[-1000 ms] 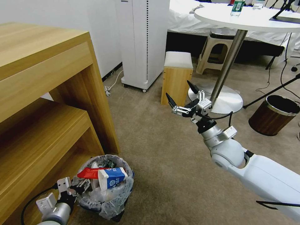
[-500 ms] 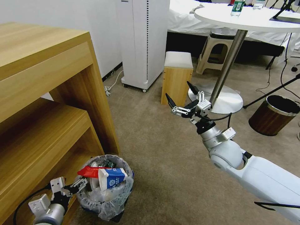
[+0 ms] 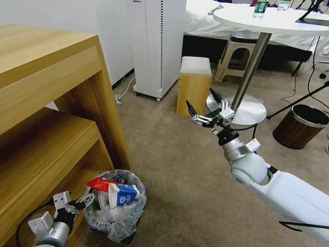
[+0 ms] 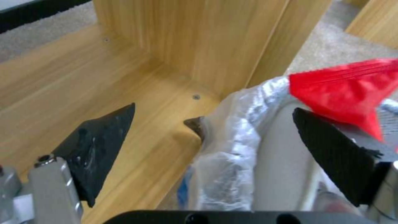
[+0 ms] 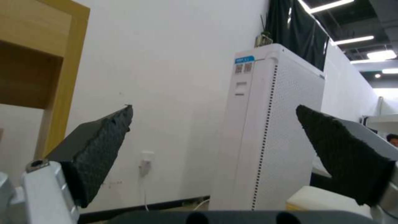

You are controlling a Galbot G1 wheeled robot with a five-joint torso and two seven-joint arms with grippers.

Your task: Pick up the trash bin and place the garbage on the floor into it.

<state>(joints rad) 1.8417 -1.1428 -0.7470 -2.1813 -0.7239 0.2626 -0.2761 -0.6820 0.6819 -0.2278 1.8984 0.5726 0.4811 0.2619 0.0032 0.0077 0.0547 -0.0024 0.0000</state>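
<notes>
No readable text, perhaps print on the blue-white carton (image 3: 124, 198)

A bedroom-like room, perhaps a hotel room staged for testing. Beige carpet (image 3: 178, 178) covers the floor. A bed (image 3: 202, 20) with white sheets stands at the back, near a round white table (image 3: 274, 20), a wooden stool (image 3: 194, 85), a wooden shelf unit (image 3: 51, 103) and a tall white air purifier (image 3: 159, 48).

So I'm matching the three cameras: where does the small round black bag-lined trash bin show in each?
Head view: low and left of centre, trash bin beside the wooden shelf unit.
Left wrist view: its bag rim between the open left tool's fingers.
Right wrist view: not in it.
Shared landmark: the wooden shelf unit.
</notes>
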